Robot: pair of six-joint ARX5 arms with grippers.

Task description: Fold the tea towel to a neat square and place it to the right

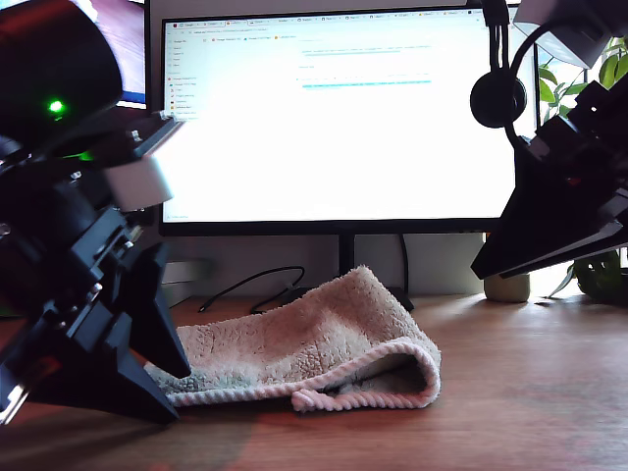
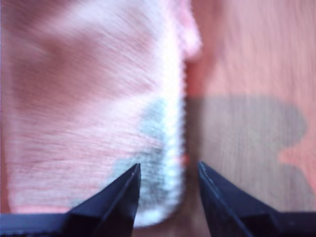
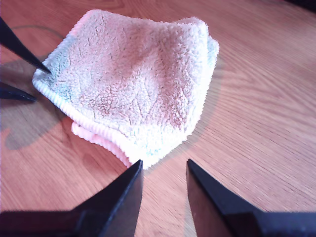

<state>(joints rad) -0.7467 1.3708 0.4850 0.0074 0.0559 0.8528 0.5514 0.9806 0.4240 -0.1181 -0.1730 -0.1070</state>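
Jaws of my first gripper [image 2: 168, 185] stand apart, straddling the corded hem of the pale beige-pink fluffy terry tea towel [image 1: 324, 339] at its end toward the exterior view's left, nothing clamped. Jaws of my second gripper [image 3: 164, 180] also stand apart, raised, the towel's folded corner just beyond them. The towel lies doubled on the wooden desk [image 1: 530, 392] before the monitor [image 1: 334, 118]. I judge it light, limp and compressible; the thick hem offers the surest hold.
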